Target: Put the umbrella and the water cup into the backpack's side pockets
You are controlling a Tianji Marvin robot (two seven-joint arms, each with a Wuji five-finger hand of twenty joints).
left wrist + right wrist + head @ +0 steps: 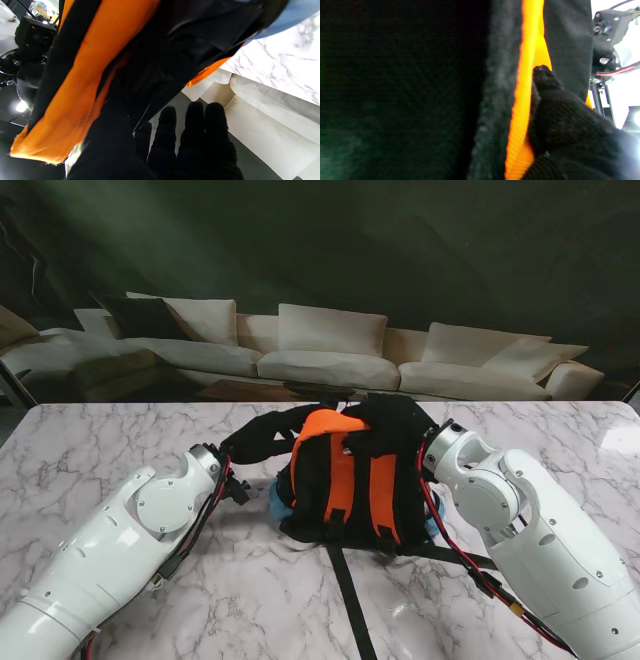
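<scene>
From the stand's view, an orange and black backpack (pixel 355 480) stands on the white marbled bench (pixel 120 440), roughly in the middle and a little toward the far edge. Its black straps (pixel 350 600) trail along the bench toward me. The left robot hand (pixel 262 438), in a black glove, reaches in from the left and lies against the upper left part of the backpack. The right robot hand (pixel 400 420), also gloved in black, rests on the backpack's upper right. A bit of light blue shows at the lower left of the backpack (pixel 277 498) and again at its lower right; what it is cannot be told. Neither umbrella nor water cup can be made out. Beyond the bench stands a long cream sofa (pixel 330 355).

In the left wrist view, the backpack's orange panel (pixel 82 75) and black fabric fill most of the picture. The gloved fingers (pixel 197 130) of the left robot hand lie straight and side by side, while the thumb side presses into the black fabric; whether they clamp anything cannot be told.

In the right wrist view, black fabric covers most of the picture, with a bright orange band (pixel 525 100) of the backpack running through it. A gloved fingertip (pixel 542 75) presses against that band, pinching it against the rest of the hand.
</scene>
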